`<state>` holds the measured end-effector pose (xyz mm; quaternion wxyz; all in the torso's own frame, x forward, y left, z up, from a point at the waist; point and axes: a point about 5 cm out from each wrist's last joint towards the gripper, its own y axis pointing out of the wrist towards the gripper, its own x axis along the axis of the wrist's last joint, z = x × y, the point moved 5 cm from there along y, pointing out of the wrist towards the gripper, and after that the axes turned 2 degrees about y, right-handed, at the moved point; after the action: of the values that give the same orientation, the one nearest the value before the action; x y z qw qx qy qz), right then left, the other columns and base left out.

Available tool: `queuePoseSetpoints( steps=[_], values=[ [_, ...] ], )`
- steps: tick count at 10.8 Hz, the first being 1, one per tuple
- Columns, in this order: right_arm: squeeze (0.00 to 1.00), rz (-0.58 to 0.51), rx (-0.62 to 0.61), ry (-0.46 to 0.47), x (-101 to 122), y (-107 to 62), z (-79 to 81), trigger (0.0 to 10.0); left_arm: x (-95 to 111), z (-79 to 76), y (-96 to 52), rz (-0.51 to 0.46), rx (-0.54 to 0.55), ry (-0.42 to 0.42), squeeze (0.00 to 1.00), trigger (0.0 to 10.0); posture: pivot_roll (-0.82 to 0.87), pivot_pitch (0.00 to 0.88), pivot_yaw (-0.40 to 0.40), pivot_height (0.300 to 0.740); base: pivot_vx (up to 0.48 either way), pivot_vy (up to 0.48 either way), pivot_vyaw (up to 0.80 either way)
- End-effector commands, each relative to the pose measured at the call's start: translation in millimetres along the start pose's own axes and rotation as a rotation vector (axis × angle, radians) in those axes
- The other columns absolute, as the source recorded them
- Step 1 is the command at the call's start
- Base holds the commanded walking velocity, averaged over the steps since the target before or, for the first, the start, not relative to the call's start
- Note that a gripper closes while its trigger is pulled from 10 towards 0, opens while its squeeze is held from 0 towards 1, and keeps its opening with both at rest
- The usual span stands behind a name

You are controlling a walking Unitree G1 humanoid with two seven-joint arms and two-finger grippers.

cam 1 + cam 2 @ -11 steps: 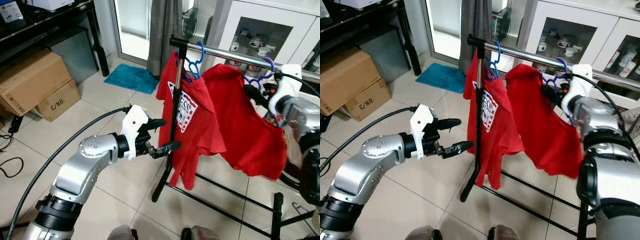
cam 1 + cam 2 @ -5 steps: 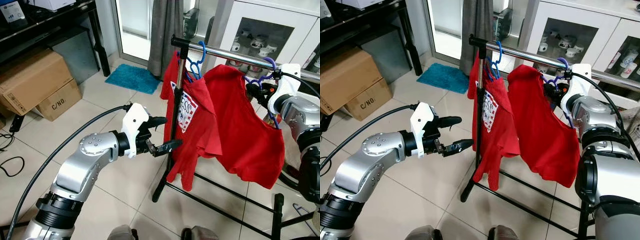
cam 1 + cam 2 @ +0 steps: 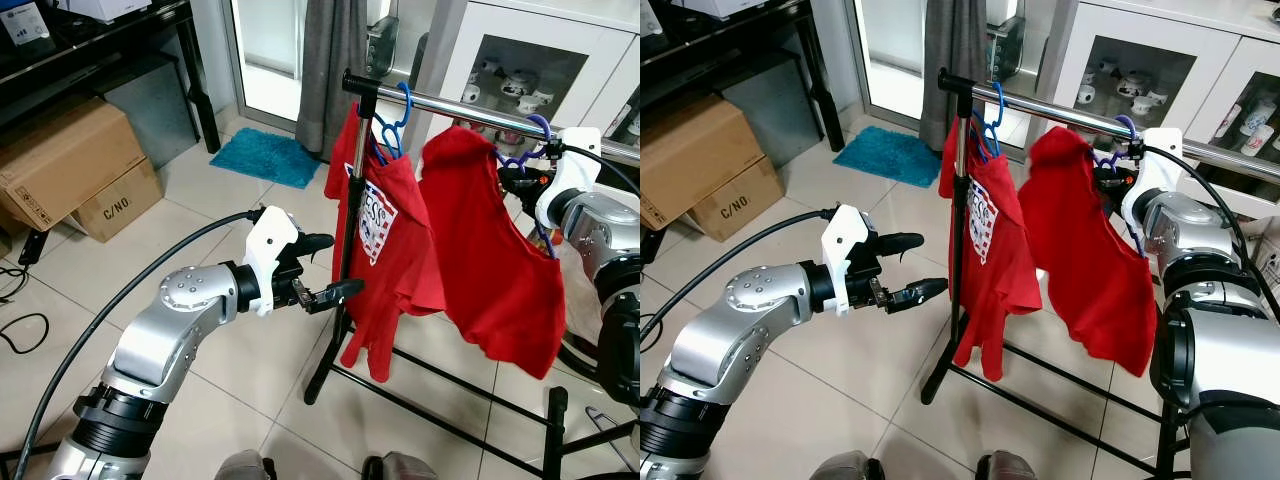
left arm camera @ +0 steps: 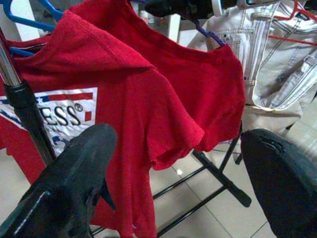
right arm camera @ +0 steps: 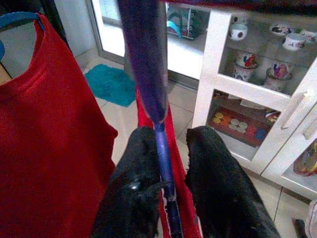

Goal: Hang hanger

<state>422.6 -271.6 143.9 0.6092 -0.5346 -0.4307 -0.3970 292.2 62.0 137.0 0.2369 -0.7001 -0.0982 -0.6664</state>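
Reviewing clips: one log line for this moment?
right gripper: shut on purple hanger | red shirt: at rail | left gripper: open, idle

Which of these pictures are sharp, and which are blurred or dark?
Both eye views are sharp and evenly lit, with glare on the rail. In the left wrist view the red shirt is clear, but the near fingers are blurred. The right wrist view is dim, and the purple hanger close to the lens is out of focus.

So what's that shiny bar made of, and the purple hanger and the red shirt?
The rail looks like polished metal: it's silvery and glints. The purple hanger, pinched by the right gripper, seems smooth plastic. The red shirt looks like soft knit cloth, draping in folds.
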Motion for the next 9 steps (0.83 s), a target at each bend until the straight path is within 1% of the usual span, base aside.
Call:
queuePoseSetpoints(
  steps=[1, 5, 8, 9],
  values=[
    [0.0, 0.016, -0.011, 0.012, -0.1, 0.3, -1.2, 0.0, 0.9, 1.7, 1.6, 0.009, 0.003, 0.017, 0.0, 10.0, 0.0, 0.0, 0.004, 0.74, 0.0, 0.0, 0.0],
    [0.0, 0.003, 0.028, 0.025, 2.2, 0.2, 3.0, 0.0, -1.9, 4.3, -0.4, 0.017, 0.029, 0.018, 0.0, 10.0, 0.0, 0.0, 0.006, 0.74, 0.0, 0.0, 0.0],
    [0.0, -0.087, 0.053, 0.0, 19.3, -3.6, 2.4, 0.0, -3.6, 21.7, -5.7, 0.02, 0.167, 0.033, 0.0, 10.0, -0.01, 0.0, 0.007, 0.74, 0.0, 0.0, 0.0],
    [0.0, -0.147, 0.06, -0.013, 30.8, -7.9, 0.5, 0.0, -3.4, 26.7, -8.3, 0.01, 0.228, 0.036, 0.0, 10.0, -0.01, 0.0, 0.005, 0.74, 0.0, 0.0, 0.0]
  ],
)
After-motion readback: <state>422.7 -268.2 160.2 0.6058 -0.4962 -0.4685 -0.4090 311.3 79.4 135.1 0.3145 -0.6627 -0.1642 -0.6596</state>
